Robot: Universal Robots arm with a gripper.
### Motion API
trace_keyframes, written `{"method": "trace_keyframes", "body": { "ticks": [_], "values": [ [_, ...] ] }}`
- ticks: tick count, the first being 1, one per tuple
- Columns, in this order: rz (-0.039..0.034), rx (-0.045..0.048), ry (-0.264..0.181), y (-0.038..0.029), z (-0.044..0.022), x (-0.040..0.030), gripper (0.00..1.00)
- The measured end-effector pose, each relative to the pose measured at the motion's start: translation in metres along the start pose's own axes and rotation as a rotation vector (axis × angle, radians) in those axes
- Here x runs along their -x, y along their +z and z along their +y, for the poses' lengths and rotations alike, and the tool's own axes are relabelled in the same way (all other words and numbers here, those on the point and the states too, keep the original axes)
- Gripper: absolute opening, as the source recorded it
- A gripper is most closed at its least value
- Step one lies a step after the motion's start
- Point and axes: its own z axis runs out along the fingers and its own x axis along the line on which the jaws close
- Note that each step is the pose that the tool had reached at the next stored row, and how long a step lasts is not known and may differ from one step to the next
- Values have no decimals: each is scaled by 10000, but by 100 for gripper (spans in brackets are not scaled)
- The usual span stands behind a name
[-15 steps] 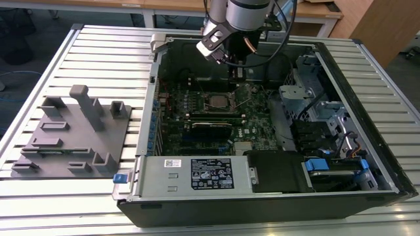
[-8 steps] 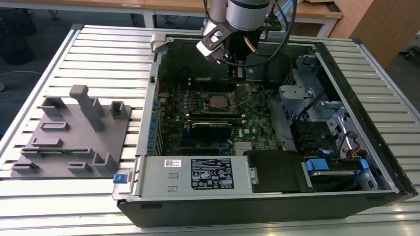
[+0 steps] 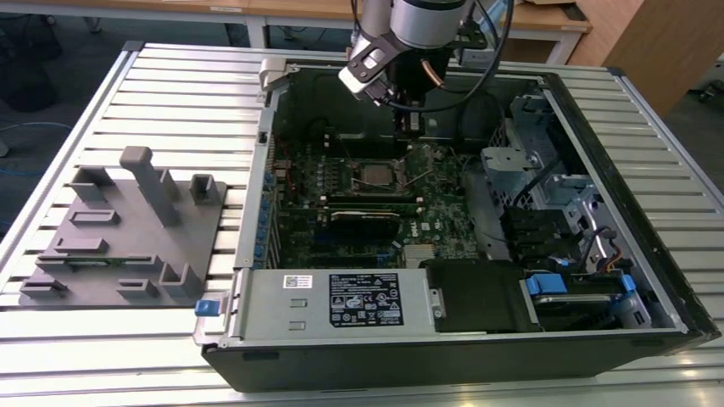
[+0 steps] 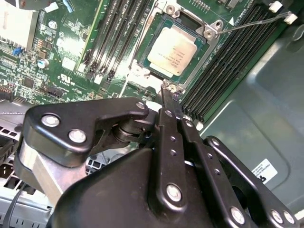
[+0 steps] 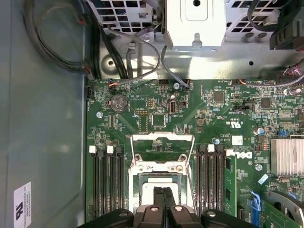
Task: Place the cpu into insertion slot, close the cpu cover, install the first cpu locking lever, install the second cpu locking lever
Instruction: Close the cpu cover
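The second wrist view shows the flat silver-grey square cpu (image 4: 173,50) seated in the dark, silvery-rimmed insertion slot (image 4: 190,20), while the first wrist view shows the black tool (image 5: 164,191) narrow, fingers together.

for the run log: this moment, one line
silver-grey square cpu: lying in silver-rimmed square insertion slot | black gripper: shut, at slot edge | thin wire lever: raised

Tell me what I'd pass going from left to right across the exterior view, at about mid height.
Grey moulded holder plate → insertion slot on the green circuit board → silvery metal cage → the computer case's dark rim on the exterior view's right.
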Motion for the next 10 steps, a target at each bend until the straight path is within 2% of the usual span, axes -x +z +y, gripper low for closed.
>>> {"method": "trace_keyframes", "body": {
  "ticks": [3, 10],
  "values": [
    [0, 0, 0, -21, 0, 0, 10],
    [0, 0, -2, -22, 4, 0, 10]
  ]
}}
